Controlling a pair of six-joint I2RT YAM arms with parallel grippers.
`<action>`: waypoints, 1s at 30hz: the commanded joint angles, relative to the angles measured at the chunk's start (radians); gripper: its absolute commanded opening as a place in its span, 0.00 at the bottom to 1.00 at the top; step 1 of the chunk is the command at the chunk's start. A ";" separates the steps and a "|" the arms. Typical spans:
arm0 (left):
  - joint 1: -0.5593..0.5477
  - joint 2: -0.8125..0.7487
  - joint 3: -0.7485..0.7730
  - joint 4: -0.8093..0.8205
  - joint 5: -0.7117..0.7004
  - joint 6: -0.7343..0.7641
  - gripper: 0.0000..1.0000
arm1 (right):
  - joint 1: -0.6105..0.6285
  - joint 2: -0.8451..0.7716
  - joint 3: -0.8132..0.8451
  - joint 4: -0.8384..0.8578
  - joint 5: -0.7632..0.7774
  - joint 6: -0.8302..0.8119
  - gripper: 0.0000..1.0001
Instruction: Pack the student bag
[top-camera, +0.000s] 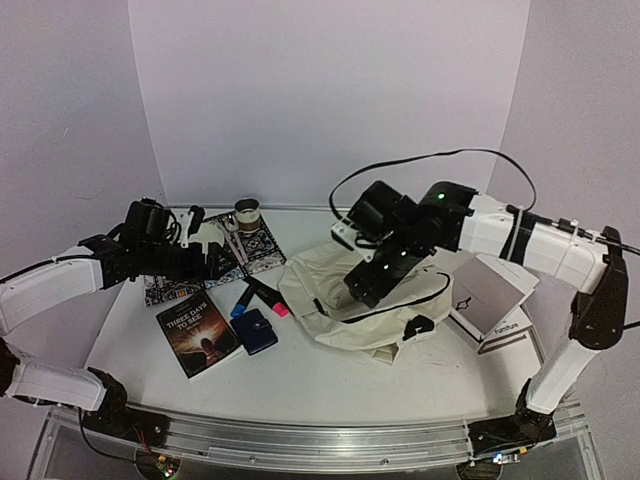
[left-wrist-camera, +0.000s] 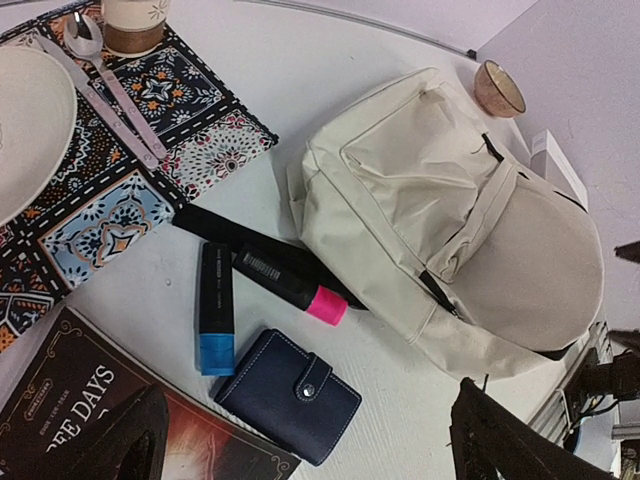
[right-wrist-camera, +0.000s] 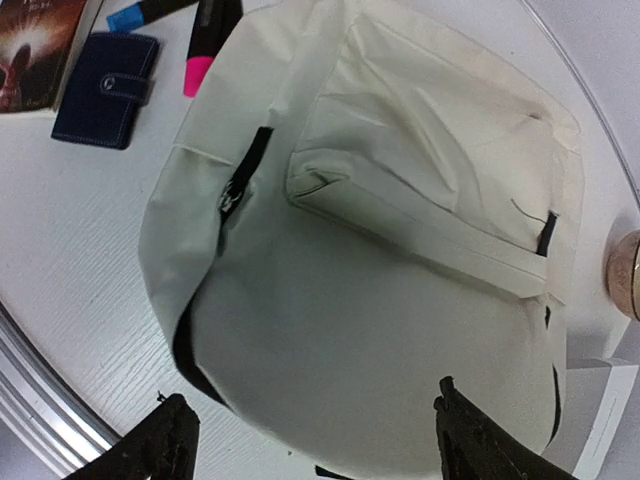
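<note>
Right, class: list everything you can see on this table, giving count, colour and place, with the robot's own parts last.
backpack: one, cream with black zips, right of centre
book: one, dark cover, near left
wallet: one, navy, between book and backpack
blue highlighter: one, beside the wallet
pink highlighter: one, against the backpack's edge
placemat: one, patterned, far left
plate: one, white, on the placemat
cup: one, white with brown band, on the placemat
spoon: one, silver, beside the plate
small bowl: one, brownish, beyond the backpack
box: one, white, right of backpack
left gripper: one, black, open, above the wallet
right gripper: one, black, open, over the backpack
</note>
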 joint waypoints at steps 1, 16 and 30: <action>-0.055 0.050 0.043 0.104 -0.032 -0.031 0.99 | -0.170 -0.104 -0.099 0.052 -0.089 0.009 0.83; -0.248 0.332 0.146 0.225 -0.038 -0.036 0.96 | -0.423 -0.196 -0.446 0.185 -0.169 0.145 0.80; -0.275 0.417 0.172 0.257 -0.062 -0.007 0.95 | -0.224 -0.230 -0.519 0.304 -0.289 0.272 0.80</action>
